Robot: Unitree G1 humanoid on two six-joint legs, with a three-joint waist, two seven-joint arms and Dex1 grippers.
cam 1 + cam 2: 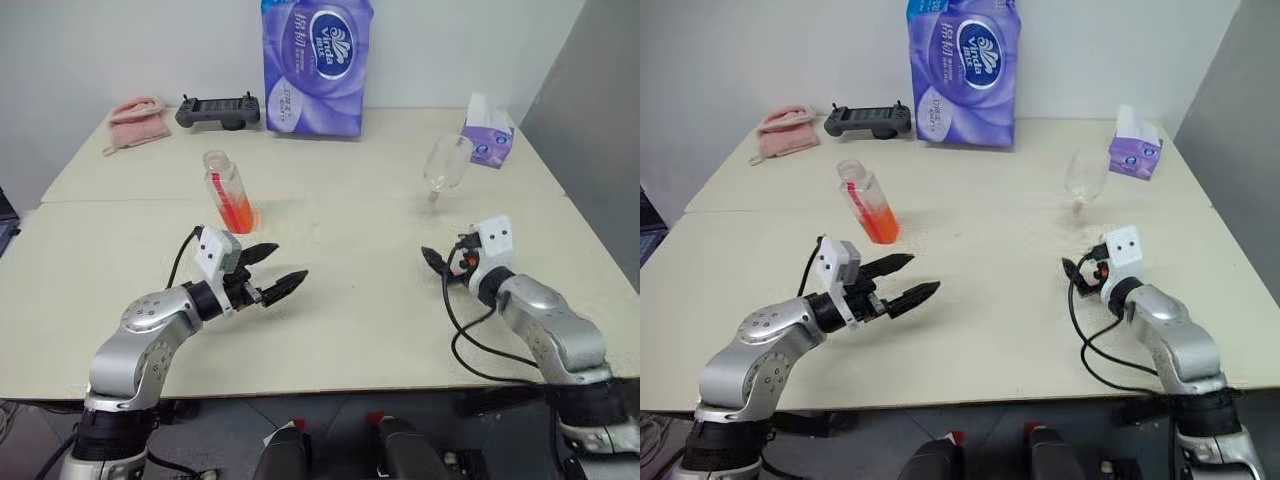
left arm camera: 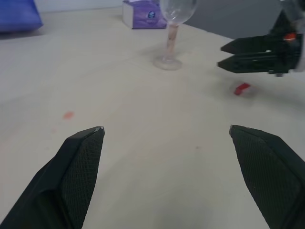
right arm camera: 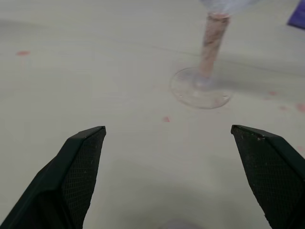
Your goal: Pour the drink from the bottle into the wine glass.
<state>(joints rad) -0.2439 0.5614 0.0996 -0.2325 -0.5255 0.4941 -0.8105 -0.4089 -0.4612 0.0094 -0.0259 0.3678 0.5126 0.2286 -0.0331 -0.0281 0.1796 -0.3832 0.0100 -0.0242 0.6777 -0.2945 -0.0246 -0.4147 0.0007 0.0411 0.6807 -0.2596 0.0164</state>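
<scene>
Table [image 1: 330,330]: pale, two-part top, lightly marked with small reddish spots near the glass. At the far edge stand a large purple tissue pack [image 1: 315,65], a black controller [image 1: 218,111], a pink cloth [image 1: 135,123] and a small purple tissue box [image 1: 488,135]; none bears on the job.

Left gripper [image 1: 275,268]: low over the table on the near left, pointing across toward the right. Its fingers are spread wide and empty. The bottle stands just beyond it, apart from it, with no contact.

Right gripper [image 1: 436,262]: near right, low over the table, aimed at the foot of the glass. Fingers spread wide, nothing between them. The glass lies ahead of it, not yet reached.

Bottle [image 1: 226,192]: upright on the left half of the table. No cap is visible on its mouth. The drink [image 1: 236,213], orange-red, fills only the lower part.

Glass [image 1: 446,165]: upright on the right half, well apart from the bottle. Bowl looks empty; the stem shows a pinkish tint in the right wrist view.

Red scrap [image 2: 242,88]: small, lying on the table near the right gripper; what it is cannot be told.

Progress, as judged: nothing is held and no liquid in the bowl. Gripping, carrying the bottle across, tilting and pouring are all outstanding
</scene>
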